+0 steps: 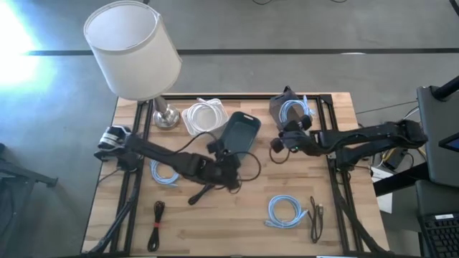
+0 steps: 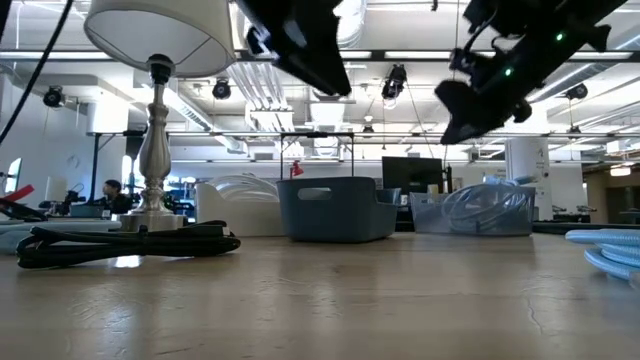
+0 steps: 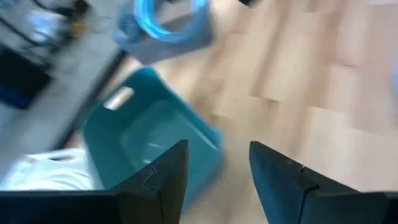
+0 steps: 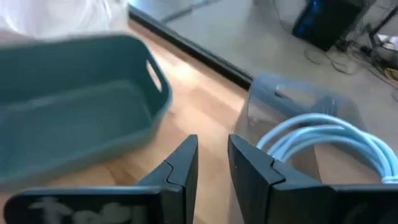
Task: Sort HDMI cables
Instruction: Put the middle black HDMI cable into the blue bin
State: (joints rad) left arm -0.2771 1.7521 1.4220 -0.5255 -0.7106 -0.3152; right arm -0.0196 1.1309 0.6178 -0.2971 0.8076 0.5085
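Observation:
One white coil (image 1: 204, 115) lies in a white bin, and a light-blue coil (image 1: 292, 111) lies in a clear bin (image 4: 292, 106). Two more light-blue coils (image 1: 165, 174) (image 1: 287, 212) lie flat on the table. Dark bundles (image 1: 156, 226) (image 1: 317, 218) lie near the near edge, and a third dark shape (image 1: 201, 193) is beside my left arm. My left gripper (image 3: 217, 152) hovers open and empty, just near of the dark teal bin (image 3: 146, 134). My right gripper (image 4: 213, 146) hovers between the teal bin (image 4: 74, 118) and the clear bin, with a narrow gap and nothing in it.
A lamp (image 1: 133, 50) with a metal foot (image 1: 166, 117) stands at the far left corner. The three bins stand in a row along the far edge. The teal bin (image 1: 240, 131) holds nothing that I can see. Bare wood (image 1: 237, 215) lies in the near middle.

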